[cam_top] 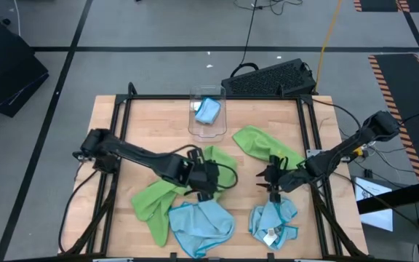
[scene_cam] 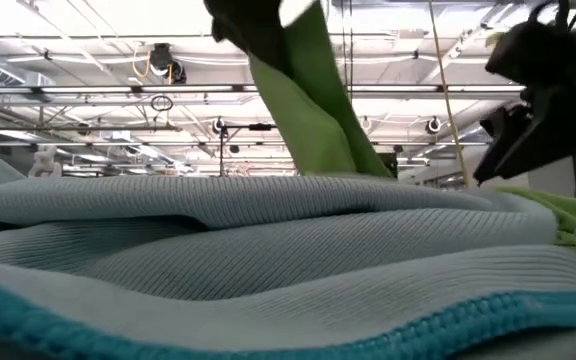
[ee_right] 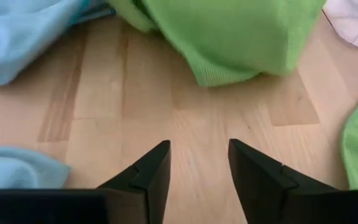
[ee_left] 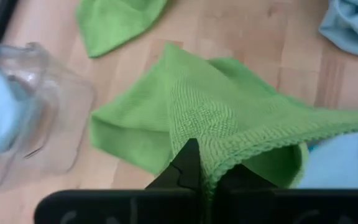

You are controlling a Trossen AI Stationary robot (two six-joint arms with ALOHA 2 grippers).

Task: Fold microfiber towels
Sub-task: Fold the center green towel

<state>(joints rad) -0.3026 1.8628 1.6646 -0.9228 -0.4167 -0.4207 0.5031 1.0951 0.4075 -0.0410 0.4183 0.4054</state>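
My left gripper is shut on a lime green microfiber towel near the table's middle; in the low view the towel hangs down from it. A light blue towel lies spread at the near edge. Another light blue towel lies crumpled at the near right. My right gripper is open just beyond it, over bare wood, with nothing between its fingers. A second green towel lies flat at the far right. My left gripper pinches the green towel's stitched edge between its two fingers, slanting down from the table's left. One layer or several, I cannot tell. The held part is lifted into a peak. The rest slopes down and lies on the table.
A clear plastic bin with a light blue towel inside stands at the far middle. A black keyboard-like object lies beyond the table's far edge. Bare wood shows at the far left.
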